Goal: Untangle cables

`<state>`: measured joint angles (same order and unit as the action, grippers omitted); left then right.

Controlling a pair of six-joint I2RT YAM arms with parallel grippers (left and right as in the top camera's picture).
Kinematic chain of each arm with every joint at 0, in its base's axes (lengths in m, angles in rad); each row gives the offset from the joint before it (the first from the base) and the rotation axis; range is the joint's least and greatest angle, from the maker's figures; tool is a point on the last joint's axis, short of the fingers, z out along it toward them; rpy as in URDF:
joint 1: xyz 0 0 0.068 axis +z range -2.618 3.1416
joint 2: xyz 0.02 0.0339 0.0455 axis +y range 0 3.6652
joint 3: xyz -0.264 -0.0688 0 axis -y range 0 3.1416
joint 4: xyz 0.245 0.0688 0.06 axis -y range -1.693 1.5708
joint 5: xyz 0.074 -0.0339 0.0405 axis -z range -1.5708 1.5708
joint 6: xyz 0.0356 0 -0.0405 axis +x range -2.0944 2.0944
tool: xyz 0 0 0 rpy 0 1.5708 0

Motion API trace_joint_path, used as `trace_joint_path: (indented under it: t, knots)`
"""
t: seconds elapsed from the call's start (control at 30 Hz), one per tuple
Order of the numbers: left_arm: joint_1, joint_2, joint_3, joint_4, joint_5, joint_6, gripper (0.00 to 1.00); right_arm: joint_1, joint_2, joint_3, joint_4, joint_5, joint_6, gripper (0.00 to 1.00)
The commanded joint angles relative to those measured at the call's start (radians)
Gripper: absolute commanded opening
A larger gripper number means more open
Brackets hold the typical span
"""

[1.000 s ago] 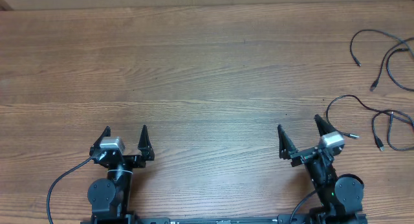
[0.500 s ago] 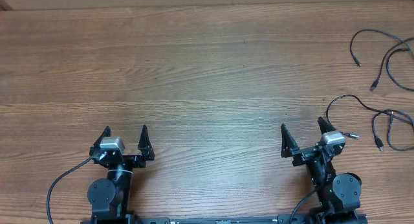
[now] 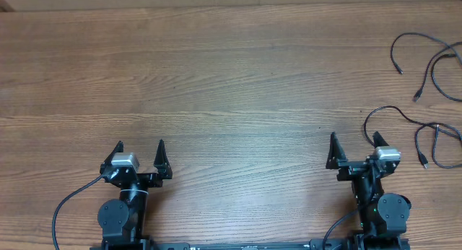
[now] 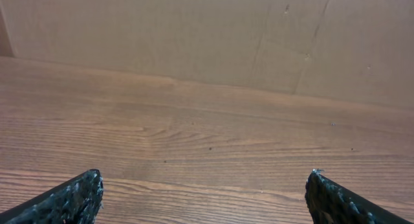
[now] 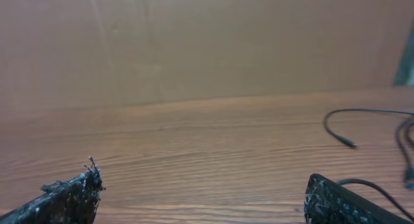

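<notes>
Left gripper (image 3: 140, 144) gaped wide, right gripper (image 3: 354, 138) wide too, both holding nothing, cables (image 3: 385, 108) sprawled on table (image 3: 231, 76) beside it.

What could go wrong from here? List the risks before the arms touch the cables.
1. The cables lie at the far right and run out of the overhead view; a tug might drag them out of reach.
2. The left gripper sits far from them, so the right gripper may have to work alone.
3. They lie thin and flat on the table; a grasp could miss or scrape the wood.
</notes>
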<state>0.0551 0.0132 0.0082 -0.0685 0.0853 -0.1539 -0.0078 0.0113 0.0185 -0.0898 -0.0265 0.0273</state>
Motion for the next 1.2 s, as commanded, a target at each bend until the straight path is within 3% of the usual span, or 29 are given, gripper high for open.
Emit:
trace_joint_path:
  t: [0.0,0.17,1.17]
  knots:
    - [0.004,-0.009,-0.003,-0.005,-0.008,0.016,1.0,-0.043,-0.009,-0.011,0.005,0.01,0.011,1.0]
    - [0.004,-0.009,-0.003,-0.005,-0.008,0.016,1.0,-0.072,-0.009,-0.011,0.006,0.003,0.063,1.0]
    - [0.004,-0.009,-0.003,-0.005,-0.008,0.016,1.0,-0.072,-0.009,-0.011,0.006,0.004,0.063,1.0]
